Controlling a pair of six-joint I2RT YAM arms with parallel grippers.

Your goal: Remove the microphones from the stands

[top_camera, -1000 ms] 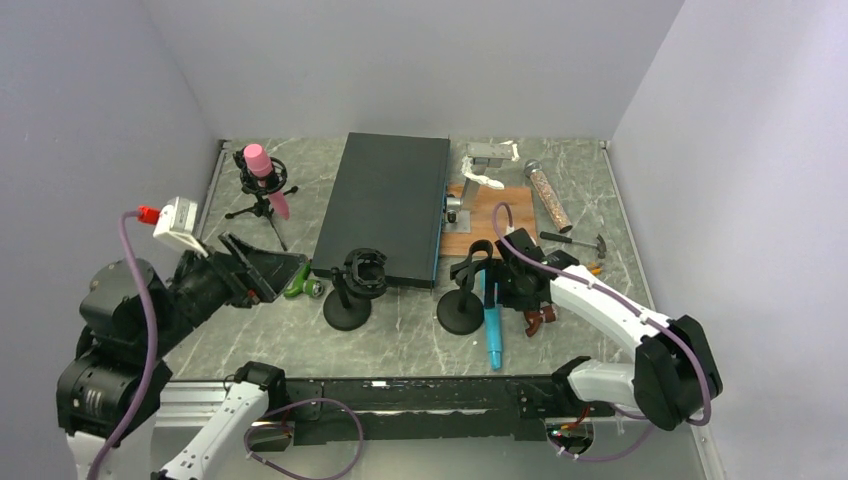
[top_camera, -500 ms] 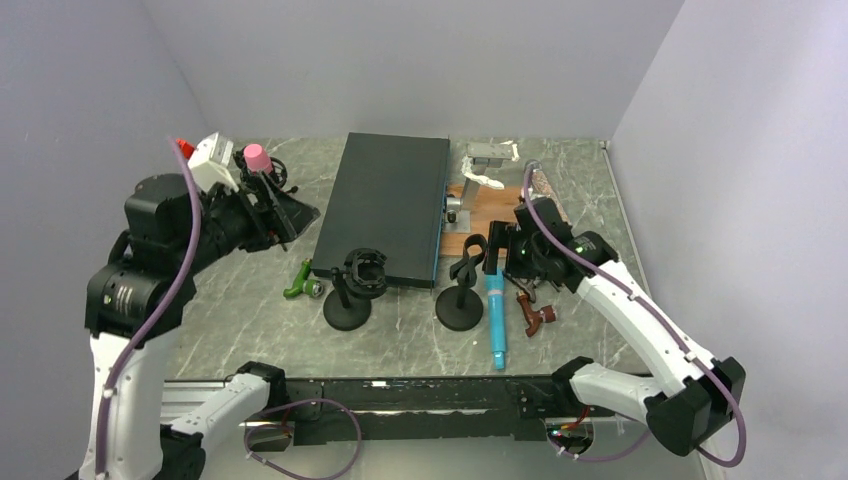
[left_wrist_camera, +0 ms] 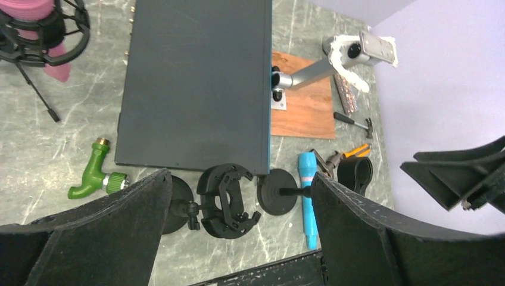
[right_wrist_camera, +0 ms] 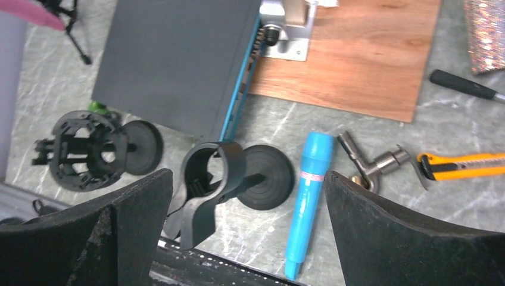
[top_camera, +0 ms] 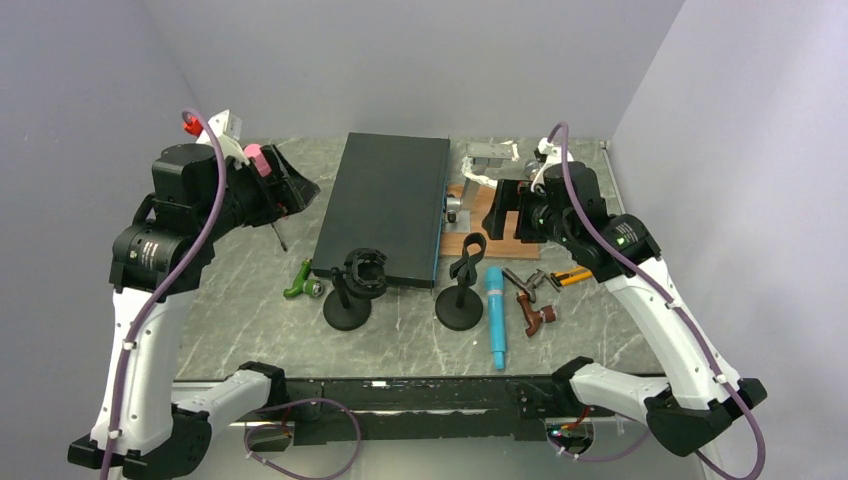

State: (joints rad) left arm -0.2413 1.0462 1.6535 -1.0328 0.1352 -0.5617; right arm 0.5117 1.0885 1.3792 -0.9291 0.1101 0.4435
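The blue microphone (right_wrist_camera: 306, 196) lies flat on the table (top_camera: 400, 338), just right of the round-base stand (right_wrist_camera: 266, 176), whose clip (right_wrist_camera: 209, 173) gapes with nothing in it; by that reading the removal looks done. The left claw (top_camera: 290, 190) hangs spread wide and holds nothing. The right claw (top_camera: 515, 215) is likewise spread and bare, over the wooden board (top_camera: 462, 238).

A pink microphone (top_camera: 256, 158) sits in a shock mount (left_wrist_camera: 82, 30) on a tripod (left_wrist_camera: 37, 92) at the far left, close by the left claw. If that one is meant, the left claw should come down over the pink body above the ring, close gently, and draw it out along its own axis. The light tripod will likely tip under a sideways pull, so the right claw could steady a leg.

The top view half hides the pink microphone behind the left claw, while the left wrist view shows it seated in the ring. Only the right wrist view shows the clip's open mouth plainly
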